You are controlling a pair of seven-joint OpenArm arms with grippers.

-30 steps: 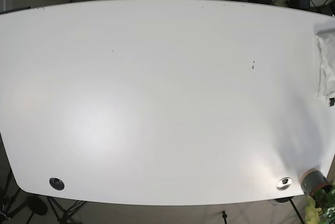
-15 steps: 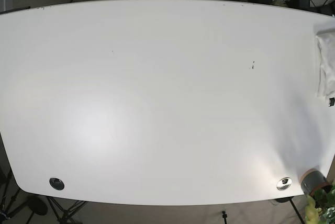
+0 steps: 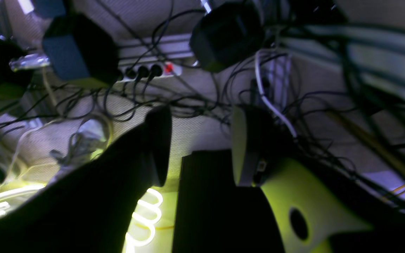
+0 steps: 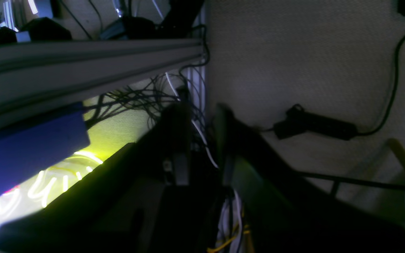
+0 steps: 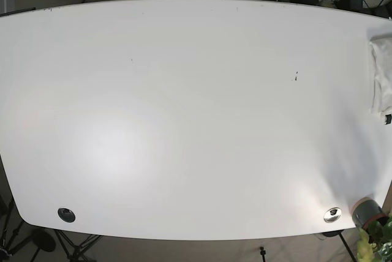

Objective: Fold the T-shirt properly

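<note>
The white T-shirt (image 5: pixel 382 77) lies bunched at the table's (image 5: pixel 184 121) right edge in the base view, partly cut off by the frame, far from both grippers. The left gripper (image 3: pixel 199 144) is past the table's far edge; its fingers (image 3: pixel 158 140) stand clearly apart and hold nothing. Beyond them are tangled cables (image 3: pixel 195 102) and a power strip (image 3: pixel 146 72). The right gripper (image 4: pixel 202 119) has a narrow gap and is empty; a metal rail (image 4: pixel 83 59) is to the left of its fingers and a black plug (image 4: pixel 315 124) to the right.
</note>
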